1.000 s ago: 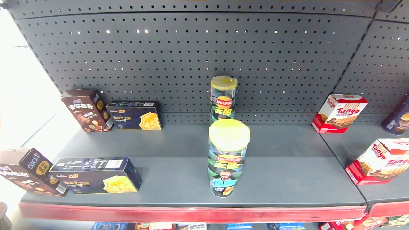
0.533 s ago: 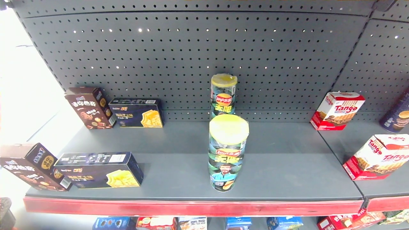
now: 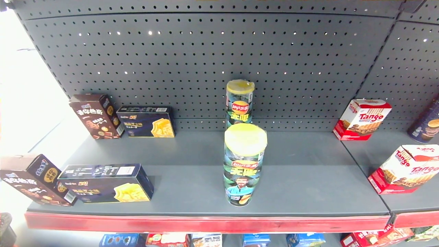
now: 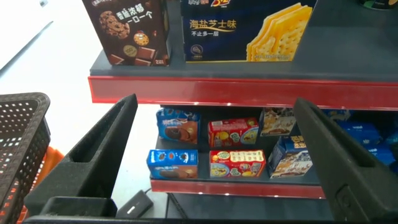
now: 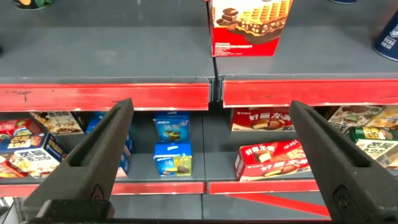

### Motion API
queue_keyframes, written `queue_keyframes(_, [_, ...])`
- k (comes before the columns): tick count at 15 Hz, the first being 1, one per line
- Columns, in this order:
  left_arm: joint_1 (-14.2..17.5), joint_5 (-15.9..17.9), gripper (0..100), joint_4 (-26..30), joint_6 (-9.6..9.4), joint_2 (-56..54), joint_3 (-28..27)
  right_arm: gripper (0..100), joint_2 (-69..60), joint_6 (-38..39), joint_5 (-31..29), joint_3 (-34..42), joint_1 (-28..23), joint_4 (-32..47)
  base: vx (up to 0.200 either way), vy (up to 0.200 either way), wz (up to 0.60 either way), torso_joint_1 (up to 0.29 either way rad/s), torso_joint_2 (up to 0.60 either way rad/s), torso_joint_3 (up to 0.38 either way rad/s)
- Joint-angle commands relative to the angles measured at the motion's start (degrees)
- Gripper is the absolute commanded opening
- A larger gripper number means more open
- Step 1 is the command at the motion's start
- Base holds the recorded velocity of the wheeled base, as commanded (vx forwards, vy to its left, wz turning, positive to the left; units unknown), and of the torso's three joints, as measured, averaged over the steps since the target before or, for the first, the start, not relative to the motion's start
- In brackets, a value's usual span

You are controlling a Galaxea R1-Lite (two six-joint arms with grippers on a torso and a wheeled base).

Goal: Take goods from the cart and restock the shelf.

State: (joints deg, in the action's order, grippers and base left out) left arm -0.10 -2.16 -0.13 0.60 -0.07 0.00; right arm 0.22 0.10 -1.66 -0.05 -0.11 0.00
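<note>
Apparently the gap between one placement and the next pick, with nothing in hand. Dead centre on the grey shelf (image 3: 308, 178), near the front, a yellow-lidded chip can (image 3: 244, 164) standing upright, and straight at its 12 o'clock, against the pegboard and apart from it, a second can (image 3: 240, 103). At the front can's 9 o'clock, well apart, a dark blue cracker box (image 3: 106, 183), and just beside that, farther out, a brown cookie box (image 3: 32, 180). Toward 10 o'clock by the back wall, a rear cracker box (image 3: 145, 121) and a rear cookie box (image 3: 96, 116). Out at 3 o'clock, on the neighbouring bay, red-and-white wafer boxes (image 3: 406, 169). Low before the shelf's red front lip, under the front cracker and cookie boxes, the left gripper (image 4: 217, 162), fingers spread wide and empty. Likewise low where the two bays meet, the right gripper (image 5: 214, 162), fingers wide apart, holding nothing. Close by the left gripper, a black mesh basket (image 4: 22, 143), presumably the cart, contents hidden. Next, probably: turn to the basket, close squarely on one item's sides, then lift it to bare board at the front can's 4 or 8 o'clock, keeping off that tall can, which is likely tippy.
</note>
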Motion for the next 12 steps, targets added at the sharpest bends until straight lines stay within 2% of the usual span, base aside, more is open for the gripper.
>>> queue_keyframes(1, [0.0, 0.0, 100, 0.0, 0.02, 0.1, 0.0, 100, 0.1, 0.0, 0.0, 0.0, 0.0, 0.0, 0.000, 0.000, 0.00, 0.000, 0.00, 0.000])
queue_keyframes(12, [0.0, 0.0, 100, 0.0, 0.02, 0.1, 0.0, 100, 0.1, 0.0, 0.3, 0.0, 0.0, 0.0, 0.000, 0.000, 0.00, 0.000, 0.00, 0.000])
